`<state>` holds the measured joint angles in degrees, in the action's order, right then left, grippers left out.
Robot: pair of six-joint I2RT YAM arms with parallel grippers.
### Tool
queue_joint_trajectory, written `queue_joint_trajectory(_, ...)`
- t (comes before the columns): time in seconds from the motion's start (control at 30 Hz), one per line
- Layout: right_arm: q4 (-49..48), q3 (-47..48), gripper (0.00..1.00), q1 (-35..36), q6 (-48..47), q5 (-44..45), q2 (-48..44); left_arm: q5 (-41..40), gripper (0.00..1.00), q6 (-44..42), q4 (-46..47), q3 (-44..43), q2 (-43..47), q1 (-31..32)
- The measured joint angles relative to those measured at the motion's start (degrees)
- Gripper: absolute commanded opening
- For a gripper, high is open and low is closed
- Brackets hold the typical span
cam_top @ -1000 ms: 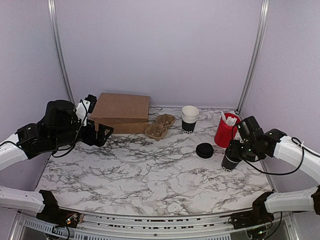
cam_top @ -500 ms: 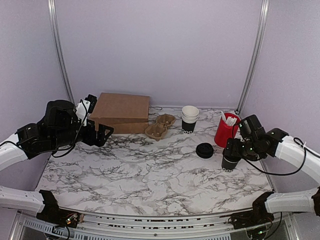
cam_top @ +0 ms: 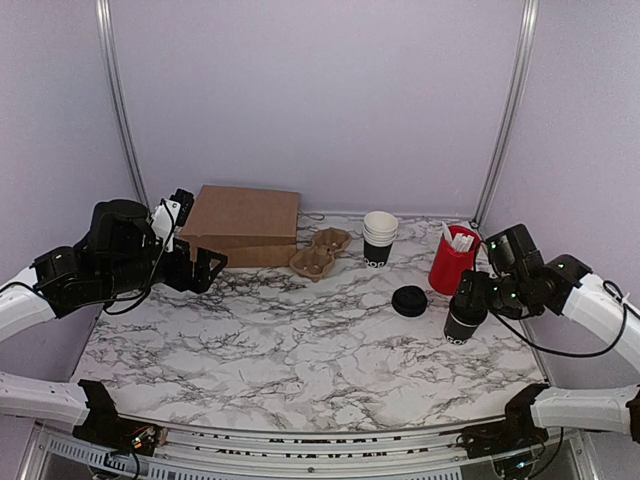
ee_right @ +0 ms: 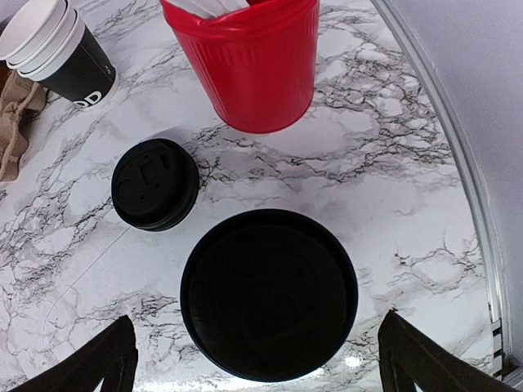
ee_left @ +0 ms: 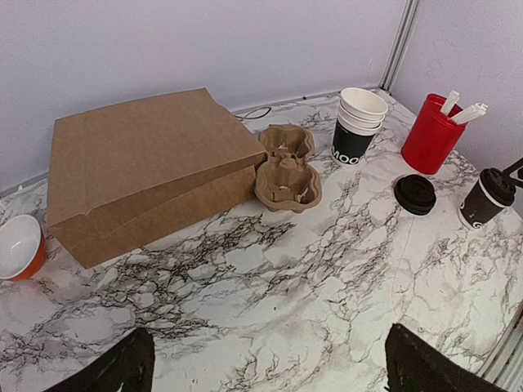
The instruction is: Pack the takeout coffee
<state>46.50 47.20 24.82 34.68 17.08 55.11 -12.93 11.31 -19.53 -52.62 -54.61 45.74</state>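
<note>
While left claw [ee_left: 268,343] gapes empty far off, right claw [ee_right: 255,318] hangs open over 1 lidded cup [ee_left: 480,204], not touching it, at right of table [cam_top: 300,350]. Beside cup: 1 loose lid [ee_right: 155,184], 1 red tub [ee_right: 249,61]. Farther: 1 cup stack [ee_left: 355,131], 1 carrier [ee_left: 286,167], 1 bag [ee_left: 139,163].

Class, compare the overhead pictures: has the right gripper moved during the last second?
Yes. The right gripper has risen slightly, and it hangs open over the lidded black cup.

arms [cam_top: 600,305]: white links — black joints | cables [cam_top: 570,346]: black | LEDs [cam_top: 487,244]: green
</note>
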Motion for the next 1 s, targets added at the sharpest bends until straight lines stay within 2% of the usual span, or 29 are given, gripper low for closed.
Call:
queue_joint_trajectory(0.5, -0.37, 0.94, 1.00, 0.02, -3.89, -1.79, -8.50, 1.29, 0.99, 3.30, -0.17, -0.20, -4.87, -0.11)
queue_joint_trajectory(1.0, -2.82, 3.45, 1.00, 0.02, -11.56, -5.09, -14.45, -7.91, 0.97, 11.32, -5.29, -15.26, -24.17, -0.31)
